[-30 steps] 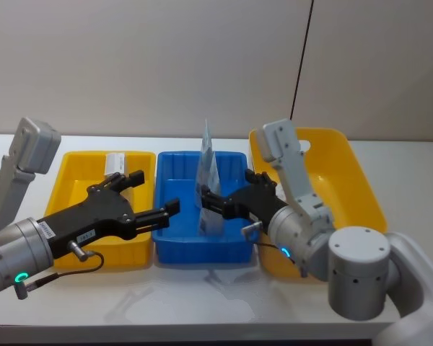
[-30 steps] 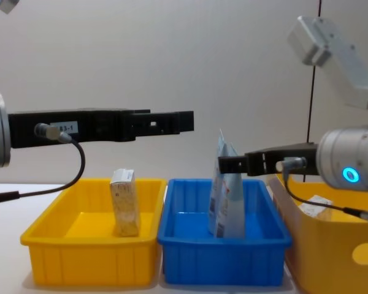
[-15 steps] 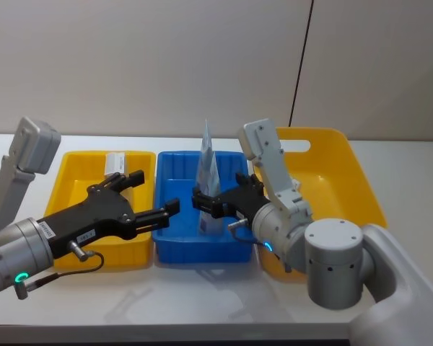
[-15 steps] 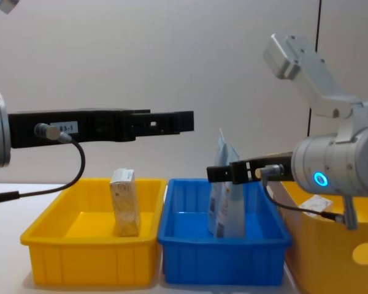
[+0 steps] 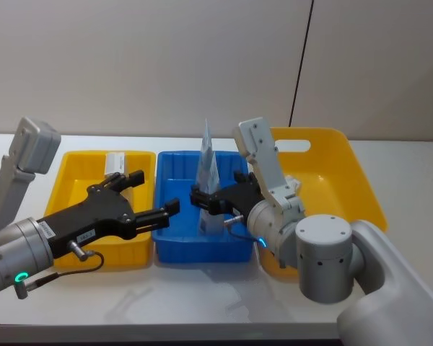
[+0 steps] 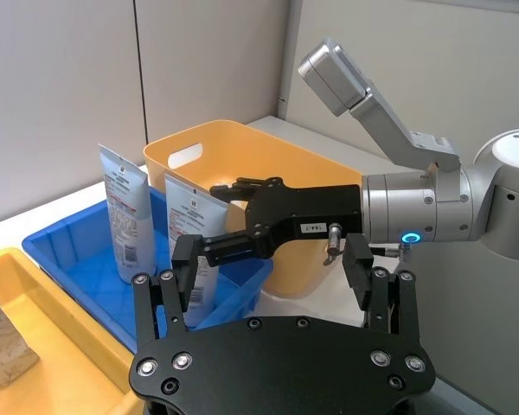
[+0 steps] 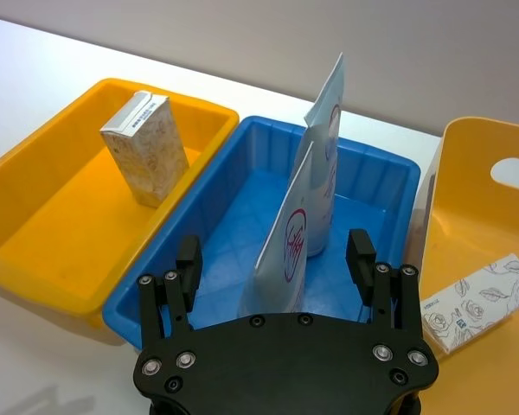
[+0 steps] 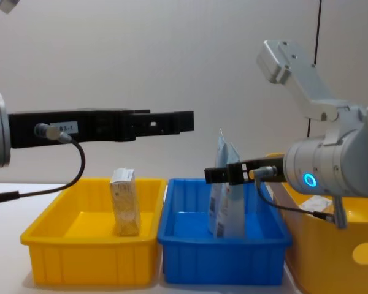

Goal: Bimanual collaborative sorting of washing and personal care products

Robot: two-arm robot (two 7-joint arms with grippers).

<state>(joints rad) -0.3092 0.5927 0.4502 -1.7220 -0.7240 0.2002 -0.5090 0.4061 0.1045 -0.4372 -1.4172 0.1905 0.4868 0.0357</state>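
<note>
Two pale-blue-and-white pouches (image 5: 208, 162) stand upright in the blue middle tray (image 5: 202, 250). My right gripper (image 7: 273, 258) is open, reaching over this tray from the right, and its fingers stand on either side of the nearer pouch (image 7: 287, 238) without touching it. The farther pouch (image 7: 330, 164) stands behind. A whitish carton (image 7: 144, 147) stands at the back of the left yellow tray (image 5: 78, 160). Another carton (image 7: 482, 304) lies in the big yellow bin (image 5: 355, 176). My left gripper (image 5: 155, 192) hovers open and empty high above the seam between the left and blue trays.
The three containers stand side by side on a white table (image 5: 202, 295), with a plain wall behind. My right arm's elbow and body (image 5: 325, 252) bulk over the front of the yellow bin. Bare tabletop lies in front of the trays.
My right gripper has moved a little further left over the blue tray, and now straddles the nearer pouch. The left gripper, pouches and cartons have not moved.
</note>
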